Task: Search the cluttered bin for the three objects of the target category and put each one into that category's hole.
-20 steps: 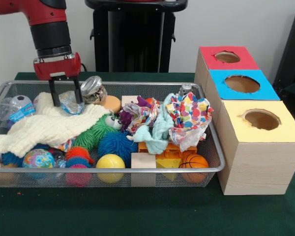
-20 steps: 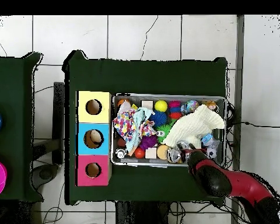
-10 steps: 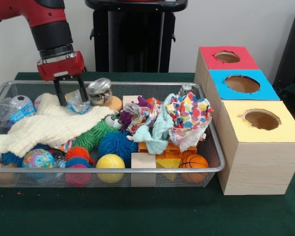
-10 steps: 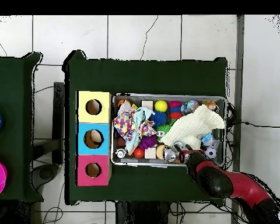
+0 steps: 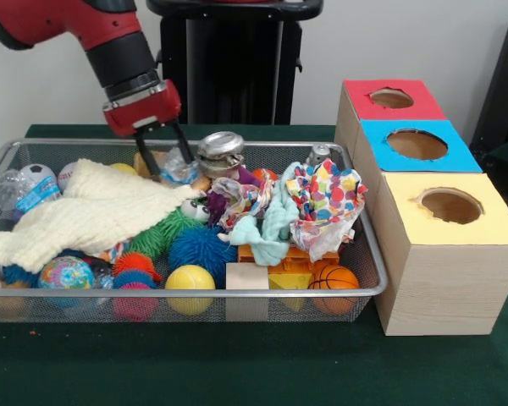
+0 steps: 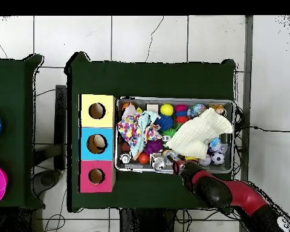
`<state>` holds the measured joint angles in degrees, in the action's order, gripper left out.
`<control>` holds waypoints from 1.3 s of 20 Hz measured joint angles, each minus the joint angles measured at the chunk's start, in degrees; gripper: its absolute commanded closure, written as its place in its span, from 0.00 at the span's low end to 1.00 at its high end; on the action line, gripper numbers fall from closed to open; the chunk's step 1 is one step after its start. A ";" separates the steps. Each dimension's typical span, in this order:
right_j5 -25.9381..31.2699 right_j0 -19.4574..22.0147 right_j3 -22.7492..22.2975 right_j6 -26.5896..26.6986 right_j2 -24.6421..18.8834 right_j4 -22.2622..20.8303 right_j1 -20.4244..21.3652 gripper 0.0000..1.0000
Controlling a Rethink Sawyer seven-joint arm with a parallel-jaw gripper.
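Observation:
My gripper (image 5: 168,157) hangs over the back of the wire bin (image 5: 237,293), left of centre. It is open around a crumpled clear plastic item (image 5: 178,171). A silvery crushed can-like piece (image 5: 220,152) lies right beside that plastic, on top of the pile. From overhead the gripper (image 6: 176,164) is at the bin's lower edge with the silvery piece (image 6: 159,162) to its left. Three boxes stand beside the bin, each with a round hole in its top: red (image 5: 391,97), blue (image 5: 416,144), yellow (image 5: 450,205).
A cream knitted cloth (image 5: 93,211) covers the bin's left half. A spotted cloth (image 5: 326,203), green spiky toy (image 5: 165,228), blue spiky ball (image 5: 201,248), yellow ball (image 5: 190,282), small basketball (image 5: 334,279) and globe ball (image 5: 66,272) fill the rest.
The gripper has moved right along the bin's back edge, from over the cream cloth toward the middle. The clear plastic and the silvery piece came with it.

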<state>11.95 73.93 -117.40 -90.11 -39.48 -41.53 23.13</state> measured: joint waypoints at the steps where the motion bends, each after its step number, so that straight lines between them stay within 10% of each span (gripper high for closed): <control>1: 0.18 -0.22 -0.26 0.00 0.00 0.00 -0.10 0.00; 18: 0.16 -1.84 -0.80 0.00 -1.08 -4.34 -0.33 0.00; 19: 0.12 -1.77 -0.80 0.00 -1.41 -5.20 -0.32 1.00; 26: -0.04 -1.61 -0.80 0.00 -1.81 -6.47 -0.33 1.00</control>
<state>11.91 72.32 -118.20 -90.11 -41.28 -48.00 22.80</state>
